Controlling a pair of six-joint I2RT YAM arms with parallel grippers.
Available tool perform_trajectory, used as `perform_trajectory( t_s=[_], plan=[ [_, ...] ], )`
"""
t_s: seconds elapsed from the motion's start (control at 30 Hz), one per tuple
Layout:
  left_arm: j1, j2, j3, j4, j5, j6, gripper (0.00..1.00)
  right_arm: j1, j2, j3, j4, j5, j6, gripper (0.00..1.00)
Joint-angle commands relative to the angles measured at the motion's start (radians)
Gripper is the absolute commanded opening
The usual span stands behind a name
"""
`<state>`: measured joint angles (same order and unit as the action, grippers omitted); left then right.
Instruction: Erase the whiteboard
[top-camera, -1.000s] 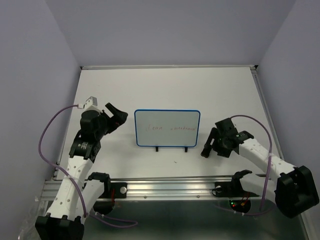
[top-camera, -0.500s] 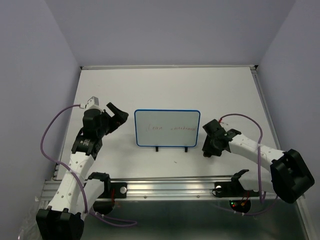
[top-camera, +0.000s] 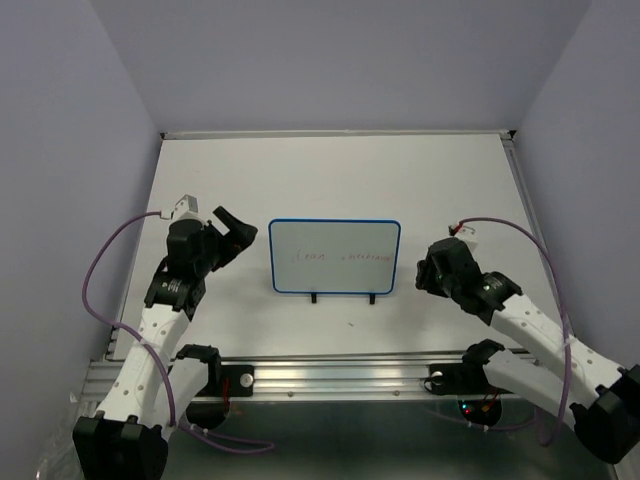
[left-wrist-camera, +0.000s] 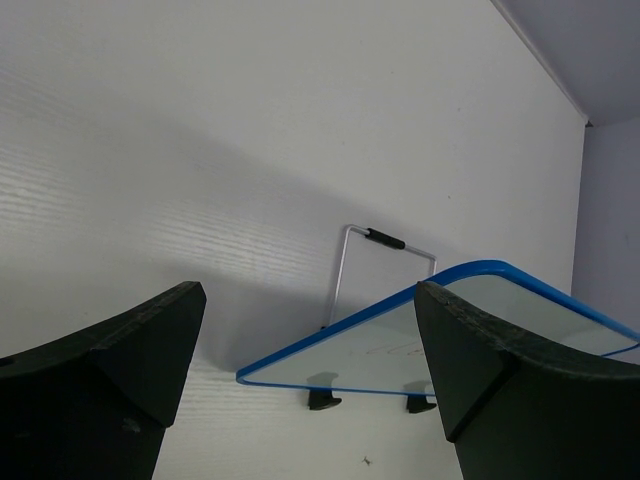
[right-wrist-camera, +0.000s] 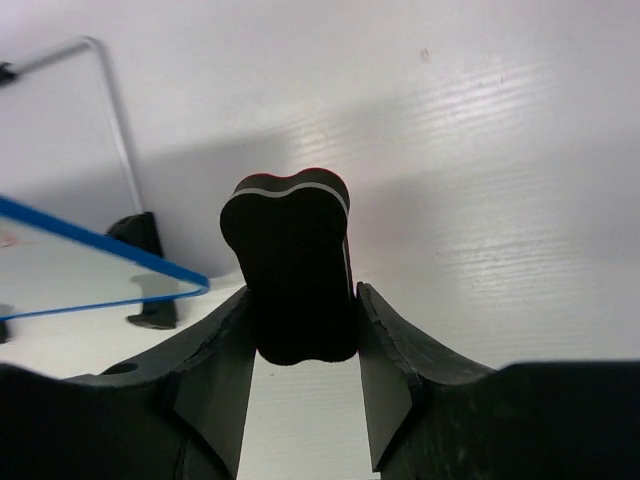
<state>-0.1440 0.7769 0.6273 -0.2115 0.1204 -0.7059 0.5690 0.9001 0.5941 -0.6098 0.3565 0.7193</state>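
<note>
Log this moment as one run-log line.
left gripper: open, left of whiteboard | right gripper: shut on eraser, right of whiteboard | whiteboard: upright, red writing unerased

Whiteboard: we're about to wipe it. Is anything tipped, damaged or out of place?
Nothing stands out. The whiteboard stands on its two feet with faint red writing; the right gripper holds the eraser near its right edge, and the left gripper is open to its left.
</note>
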Motion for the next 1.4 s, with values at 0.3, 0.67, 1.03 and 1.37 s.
perform_trajectory(
  t_s=[0.3, 0.67, 1.03, 1.37],
  plan=[
    [-0.003, 0.019, 0.006, 0.047, 0.036, -0.004, 0.99, 0.130, -0.052, 0.194, 0.261, -0.248, -0.472, 0.22],
    [-0.003, 0.039, 0.008, 0.067, 0.064, 0.006, 0.99, 0.666, 0.443, 0.357, 0.355, 0.415, -0.658, 0.05],
    [-0.006, 0.051, -0.018, 0.126, 0.122, 0.005, 0.98, 0.678, 0.617, 0.407, 0.740, 0.442, -0.745, 0.01],
    [-0.006, 0.032, -0.054, 0.158, 0.142, 0.003, 0.98, 0.678, 0.767, 0.504, 0.731, 0.545, -0.722, 0.01]
  ],
)
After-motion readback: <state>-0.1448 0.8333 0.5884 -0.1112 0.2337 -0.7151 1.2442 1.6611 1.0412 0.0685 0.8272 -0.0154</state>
